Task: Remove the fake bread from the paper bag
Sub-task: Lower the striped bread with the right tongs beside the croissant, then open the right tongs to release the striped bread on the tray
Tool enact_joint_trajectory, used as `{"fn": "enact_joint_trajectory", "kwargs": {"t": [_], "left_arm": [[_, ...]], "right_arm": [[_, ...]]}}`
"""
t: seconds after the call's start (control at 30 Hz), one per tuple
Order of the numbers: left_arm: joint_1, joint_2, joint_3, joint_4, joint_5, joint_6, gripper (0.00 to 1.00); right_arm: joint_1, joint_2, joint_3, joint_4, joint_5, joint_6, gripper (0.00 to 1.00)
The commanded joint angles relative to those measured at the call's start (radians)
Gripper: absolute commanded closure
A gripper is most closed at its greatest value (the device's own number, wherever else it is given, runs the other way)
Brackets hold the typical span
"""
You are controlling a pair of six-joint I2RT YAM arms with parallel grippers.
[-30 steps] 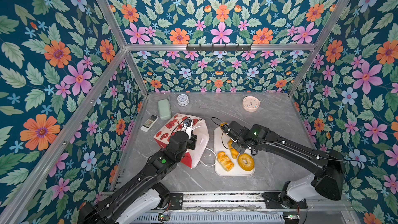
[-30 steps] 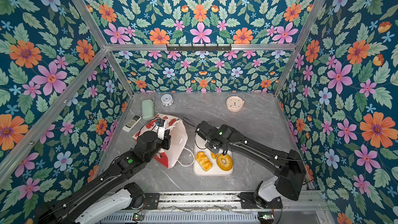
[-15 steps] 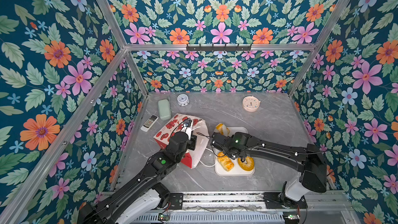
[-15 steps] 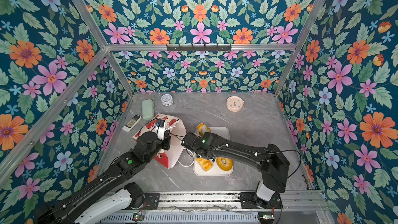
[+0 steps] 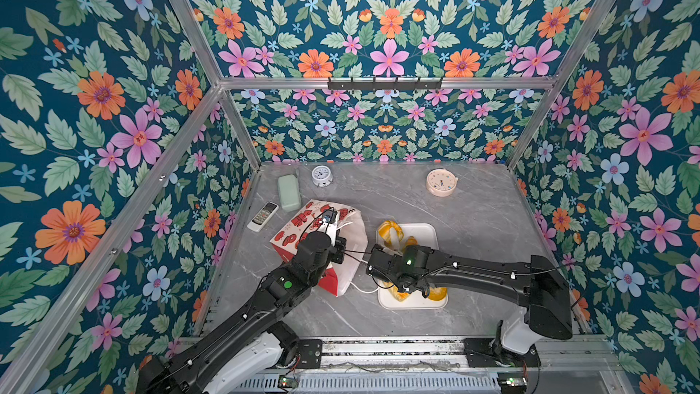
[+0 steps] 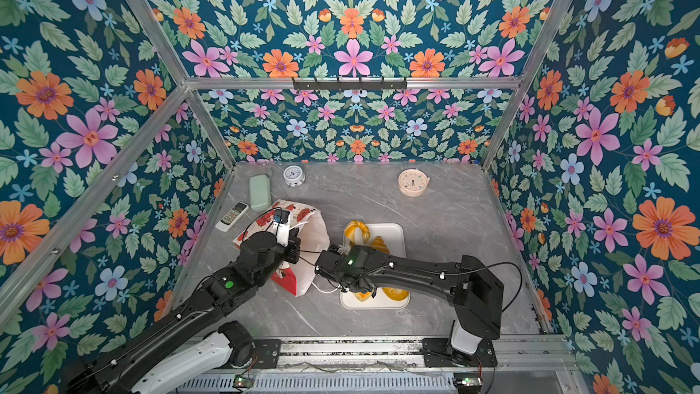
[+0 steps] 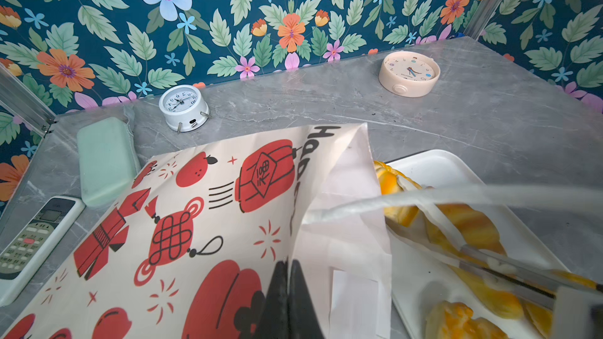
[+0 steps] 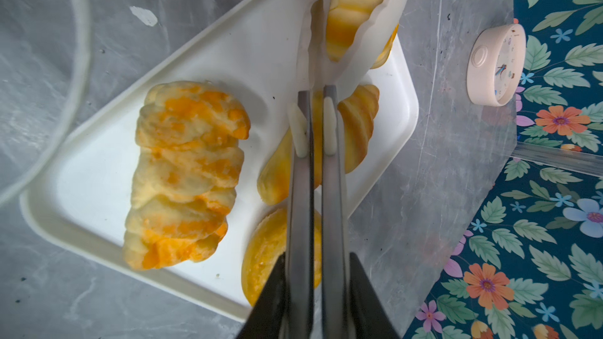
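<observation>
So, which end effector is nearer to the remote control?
Left. The left end effector pinches the edge of the paper bag, with the remote control just across the bag. The right end effector, holding tongs, is at the white tray on the bag's other side.

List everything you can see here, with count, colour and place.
paper bag: one, white with red prints, left of the tray
tray: one, white, table centre
fake bread: four visible, golden yellow, on the tray
tongs: one, metal with white tips, above the tray
alarm clock: one, white, back left
round clock: one, beige, back right
case: one, mint green, back left
remote: one, white, beside the case
table: one, grey marble, underneath
left end effector: one, black, shut on the paper bag
right end effector: one, black, shut on the tongs
</observation>
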Motion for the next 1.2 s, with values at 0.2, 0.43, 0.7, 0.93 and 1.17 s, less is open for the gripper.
{"fn": "enact_joint_trajectory", "kwargs": {"t": [0.2,0.43,0.7,0.93,1.17], "left_arm": [[0.001,-0.004,-0.001,0.027,-0.007,-0.002,1.0],[0.002,-0.007,0.004,0.023,-0.01,0.003,1.0],[0.001,-0.002,0.006,0.022,-0.009,0.003,1.0],[0.002,0.001,0.008,0.023,-0.011,0.001,1.0],[0.001,0.02,0.019,0.009,-0.01,0.0,1.0]], "right_arm": [[0.005,-0.054,-0.022,-0.053,-0.163,0.079,0.96],[0.005,-0.161,-0.037,-0.043,-0.181,0.114,0.95],[0.005,-0.255,-0.073,0.017,-0.249,0.122,0.91],[0.005,-0.315,-0.102,0.024,-0.175,0.165,0.92],[0.005,-0.565,-0.122,0.099,-0.314,0.2,0.92]]}}
